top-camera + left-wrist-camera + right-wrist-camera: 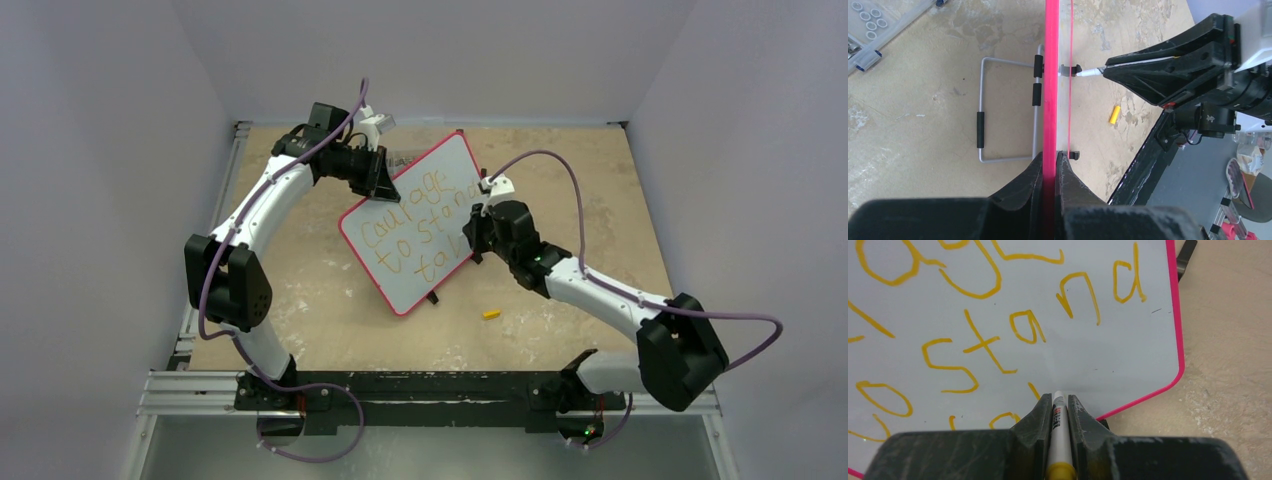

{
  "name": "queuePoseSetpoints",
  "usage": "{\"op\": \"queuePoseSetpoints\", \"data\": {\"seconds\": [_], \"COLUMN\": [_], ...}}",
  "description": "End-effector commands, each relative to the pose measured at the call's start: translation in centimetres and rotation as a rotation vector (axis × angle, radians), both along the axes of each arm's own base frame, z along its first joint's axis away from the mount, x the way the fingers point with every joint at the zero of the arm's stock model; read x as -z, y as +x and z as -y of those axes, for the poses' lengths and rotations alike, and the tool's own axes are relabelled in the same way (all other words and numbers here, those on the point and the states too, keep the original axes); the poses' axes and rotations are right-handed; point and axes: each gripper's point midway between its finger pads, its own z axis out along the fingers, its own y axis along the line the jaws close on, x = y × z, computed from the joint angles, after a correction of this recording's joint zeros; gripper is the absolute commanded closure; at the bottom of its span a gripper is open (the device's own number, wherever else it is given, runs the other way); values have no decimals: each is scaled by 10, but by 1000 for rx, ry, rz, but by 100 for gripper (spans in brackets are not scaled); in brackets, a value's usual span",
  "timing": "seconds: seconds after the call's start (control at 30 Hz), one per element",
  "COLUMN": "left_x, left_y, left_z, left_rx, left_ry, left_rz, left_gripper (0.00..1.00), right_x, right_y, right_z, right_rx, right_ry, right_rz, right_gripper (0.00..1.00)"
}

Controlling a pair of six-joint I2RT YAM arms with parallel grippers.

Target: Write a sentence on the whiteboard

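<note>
The whiteboard (430, 200) stands tilted on the table, pale face with a red-pink rim. The sentence (420, 225) in orange-yellow shows "courage", "to stand" and "tal" before my right gripper hides the rest. My left gripper (378, 178) is shut on the board's upper-left rim (1051, 100), seen edge-on in the left wrist view. My right gripper (472, 240) is shut on a white marker (1059, 432) with a yellow end. Its tip (1083, 72) is just off the board face near the third line. In the right wrist view the lettering (998, 335) fills much of the board (1128, 355).
A yellow marker cap (491, 314) lies on the tan table (330, 320) below the board; it also shows in the left wrist view (1115, 114). A wire stand (998, 115) props the board from behind. Black clips (1070, 70) sit on its edge. A metal rail (430, 390) bounds the near side.
</note>
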Motion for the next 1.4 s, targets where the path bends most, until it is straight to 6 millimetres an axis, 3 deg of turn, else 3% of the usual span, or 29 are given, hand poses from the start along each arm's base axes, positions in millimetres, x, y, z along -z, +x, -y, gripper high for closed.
{"op": "queuePoseSetpoints", "data": {"seconds": [0.0, 0.33, 0.63, 1.37], "left_x": [22, 20, 20, 18], "left_y": [-4, -5, -5, -4], "left_z": [-20, -19, -19, -21], "left_rx": [-6, -6, -5, -9], "left_ry": [155, 150, 151, 158], "left_rz": [33, 35, 36, 47], "left_gripper": [100, 100, 100, 100], "right_x": [-46, -56, -41, 24], "right_y": [5, 23, 34, -4], "right_z": [-3, 1, -1, 13], "right_rx": [-3, 36, 34, 27], "right_ry": [64, 63, 61, 45], "right_rz": [96, 114, 87, -45], "right_gripper": [100, 100, 100, 100]}}
